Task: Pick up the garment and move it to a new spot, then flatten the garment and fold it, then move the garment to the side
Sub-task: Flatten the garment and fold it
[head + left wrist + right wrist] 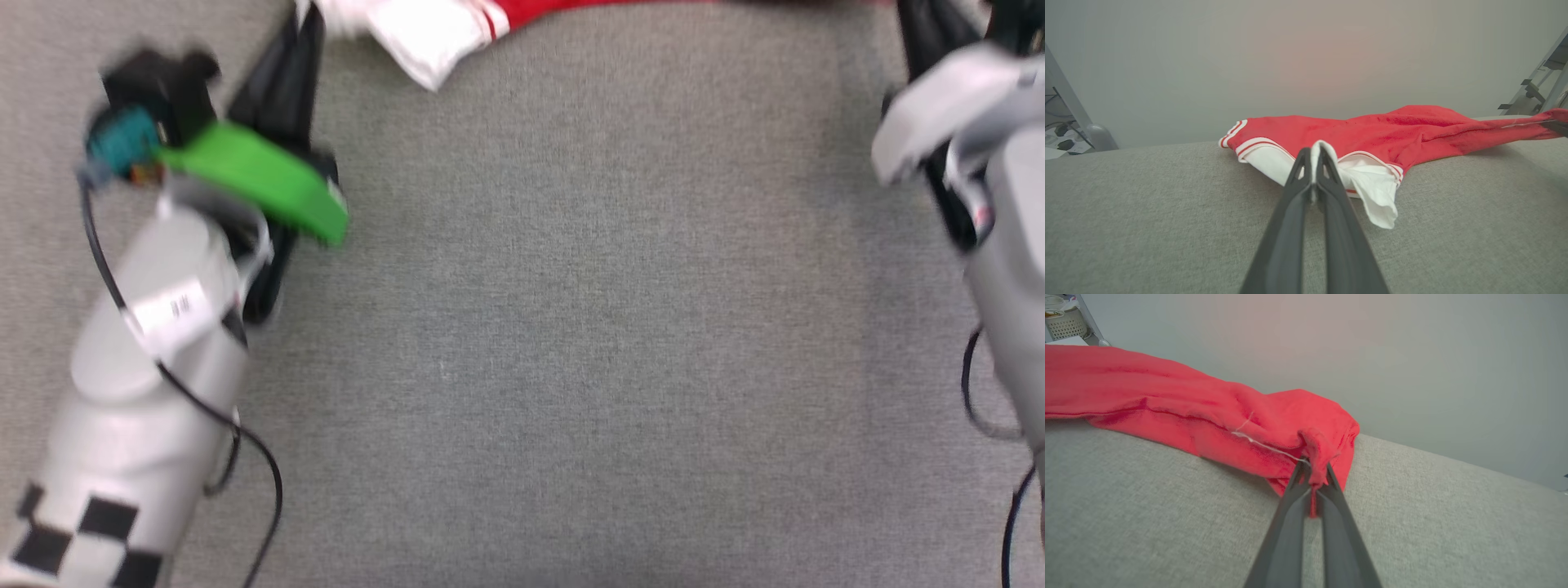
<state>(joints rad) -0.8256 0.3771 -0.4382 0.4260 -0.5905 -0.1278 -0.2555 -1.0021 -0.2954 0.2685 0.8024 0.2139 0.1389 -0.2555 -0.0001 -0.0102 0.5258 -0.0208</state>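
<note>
Garment (1372, 134) clamped by left hand (1314, 153), right hand (1314, 472); forearm sticker (175, 310) unreadable.

The worktop (571, 343) is covered in grey woven fabric, flat and even. On it lies the red T-shirt (1372, 130), bunched and drawn out lengthwise close to the far edge. Its white sleeve (1376, 192), trimmed with red and white stripes, is held crumpled above the fabric by the left hand, its loose corner pointing toward the near side.
</note>
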